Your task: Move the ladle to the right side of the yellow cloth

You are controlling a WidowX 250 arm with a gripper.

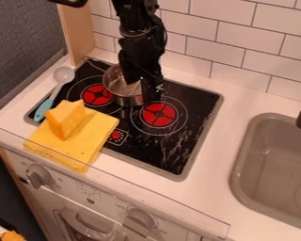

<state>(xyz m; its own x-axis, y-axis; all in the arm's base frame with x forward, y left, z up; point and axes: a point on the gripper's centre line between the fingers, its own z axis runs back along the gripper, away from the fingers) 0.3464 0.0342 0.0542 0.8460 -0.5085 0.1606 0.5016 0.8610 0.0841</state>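
Pale blue at the handle and greyish at the bowl, the ladle point(45, 108) lay aslant along the stove's point(191, 141) left edge, to the upper left of the folded yellow cloth point(81, 150) and so on the wrong side of it for the task. Its handle end pointed down toward the cloth, close by the yellow wedge point(66, 120), while its bowl lay farther back, near the pot's handle point(94, 63). The wedge sat on the cloth's upper left part, its weight probably helping to keep the cloth down, though it also stood near any low path from the ladle to the far side. The metal pot point(127, 92) rested on the cooktop, and the black gripper point(150, 95) hung down at its right side, overlapping it in the view; whether the gripper was spread or closed, or had hold of the pot, could not be told. That placing suited work around the pot better than a grasp of the ladle, so the task seemed to be at its start. The next move likely called for rising above the pot's rim, crossing left and coming down over the slim handle. A low crossing afterward might knock the wedge or ruck up the cloth.
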